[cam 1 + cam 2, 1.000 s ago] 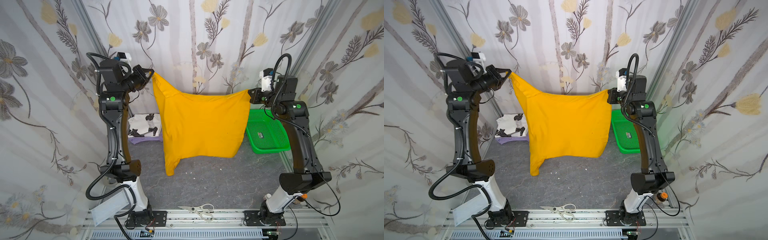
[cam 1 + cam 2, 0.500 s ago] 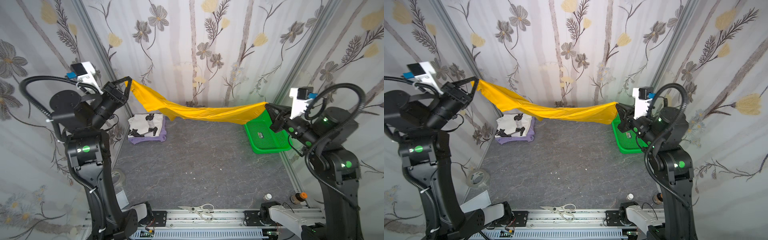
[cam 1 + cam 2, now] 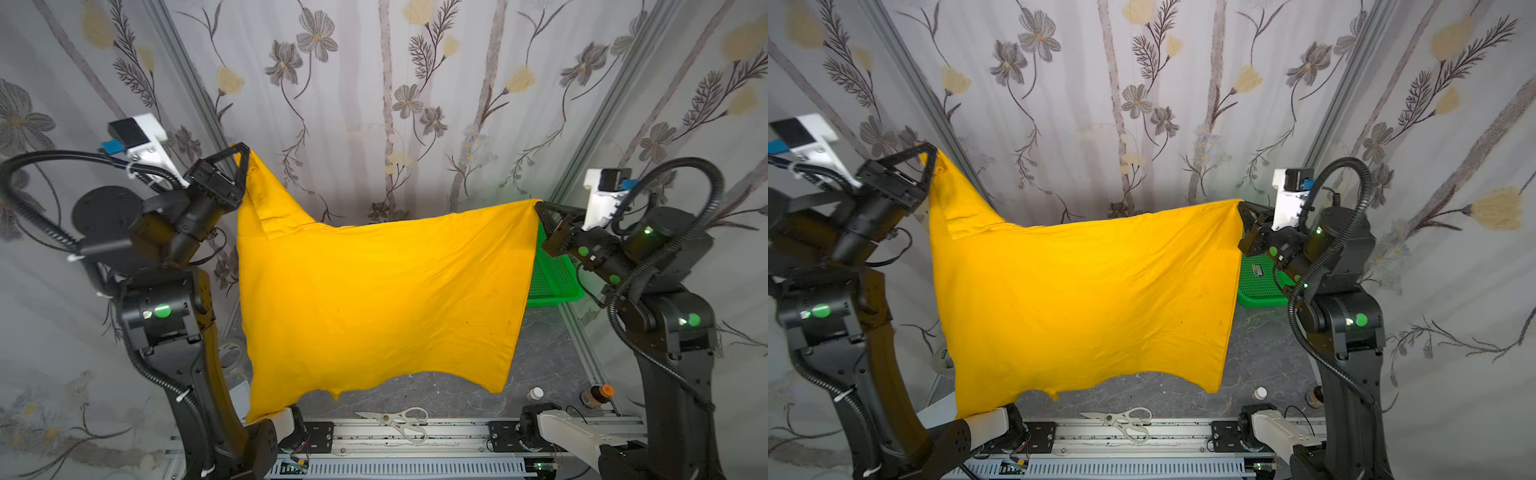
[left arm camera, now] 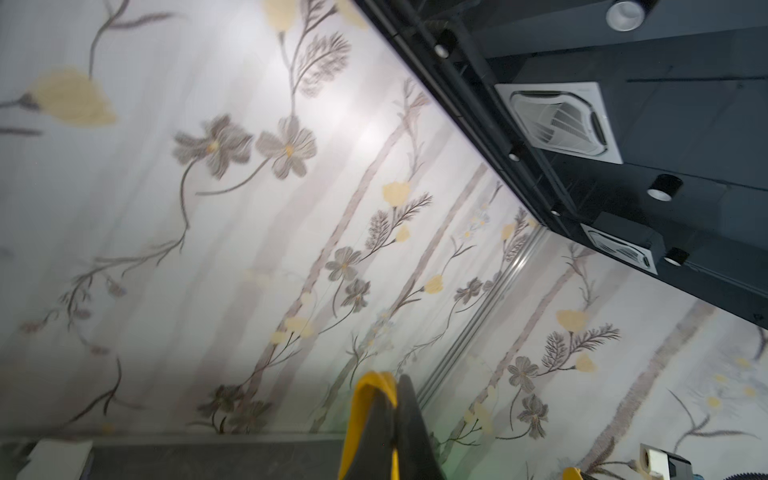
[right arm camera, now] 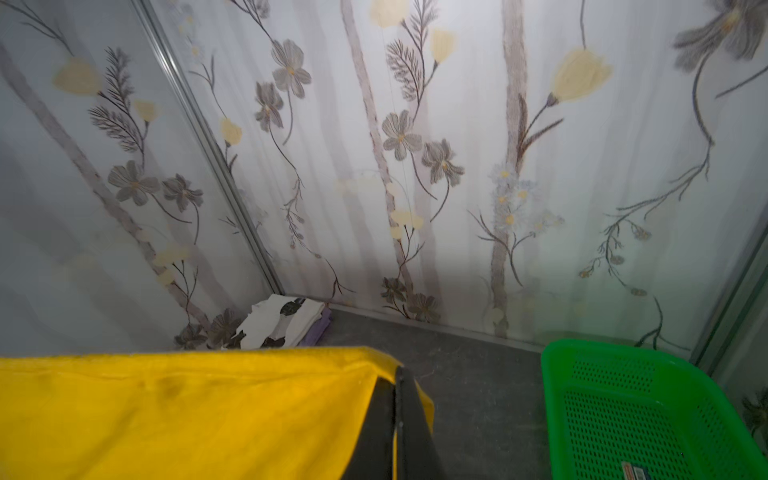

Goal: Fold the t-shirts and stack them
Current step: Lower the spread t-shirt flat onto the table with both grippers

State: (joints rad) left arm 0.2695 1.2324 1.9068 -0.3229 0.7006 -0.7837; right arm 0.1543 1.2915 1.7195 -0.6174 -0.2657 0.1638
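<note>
you're hanging the shirt (image 3: 374,299) over the worktop (image 3: 544,345) so it's flattening out | left gripper (image 3: 243,149) pinching one corner | right gripper (image 3: 539,206) pinching another

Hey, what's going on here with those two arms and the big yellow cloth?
Two robot arms hold a mustard-yellow t-shirt up between them, spread out in the air. The left gripper and the right gripper each have their jaws shut on an upper corner. In the far corner a white printed shirt lies folded on a lavender shirt. A green basket stands beside the right arm.
</note>
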